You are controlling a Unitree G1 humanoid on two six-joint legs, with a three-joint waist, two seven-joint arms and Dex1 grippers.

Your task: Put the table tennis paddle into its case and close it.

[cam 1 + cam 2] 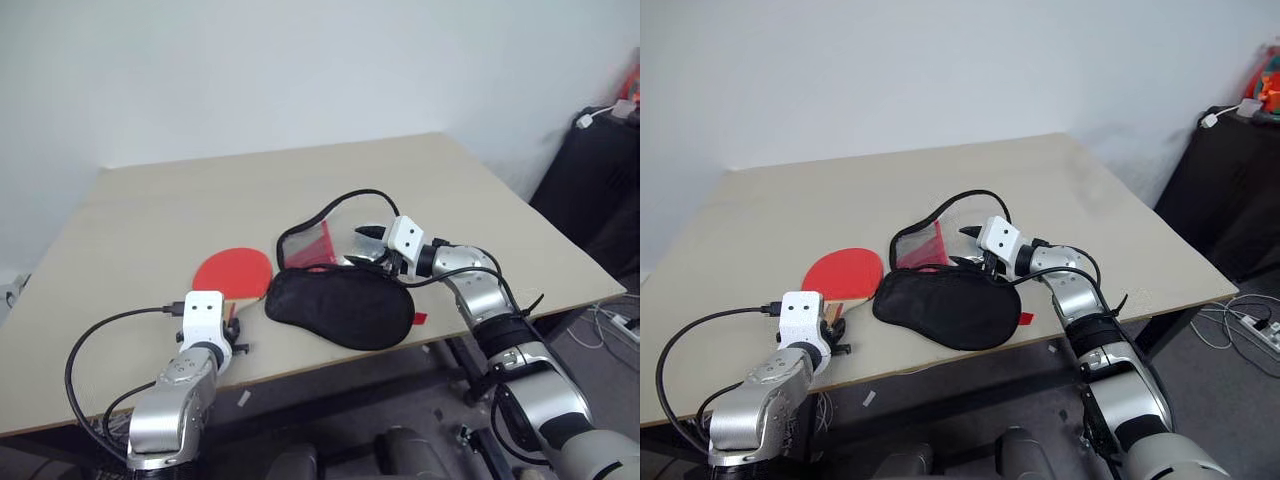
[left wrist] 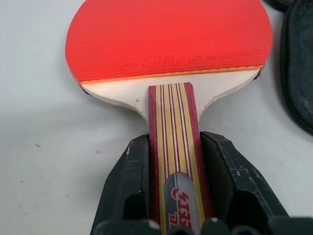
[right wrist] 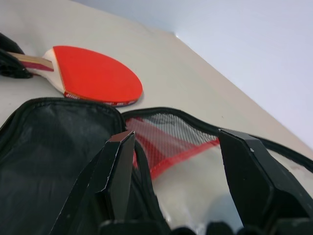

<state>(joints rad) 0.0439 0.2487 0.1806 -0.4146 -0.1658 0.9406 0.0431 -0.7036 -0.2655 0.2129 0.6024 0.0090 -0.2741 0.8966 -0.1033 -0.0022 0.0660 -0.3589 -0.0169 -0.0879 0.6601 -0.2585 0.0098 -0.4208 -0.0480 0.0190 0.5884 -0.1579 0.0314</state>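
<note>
The table tennis paddle [image 1: 233, 272] lies flat on the table, red face up, near the front left. My left gripper [image 2: 174, 139] is shut on its striped wooden handle [image 2: 173, 112]. Just right of it lies the case [image 1: 340, 305], black fabric side spread out, with the clear flap [image 1: 310, 240] and its red mesh panel standing up behind. At the case's mouth my right gripper [image 3: 177, 133] is open. One finger [image 3: 120, 166] rests against the black zipper rim and the other stands apart over the clear flap.
The beige table [image 1: 200, 190] has bare room to the back and left. A small red tab [image 1: 419, 319] sticks out of the case near the table's front edge. Black furniture [image 1: 600, 180] stands off the table's right side, with cables on the floor.
</note>
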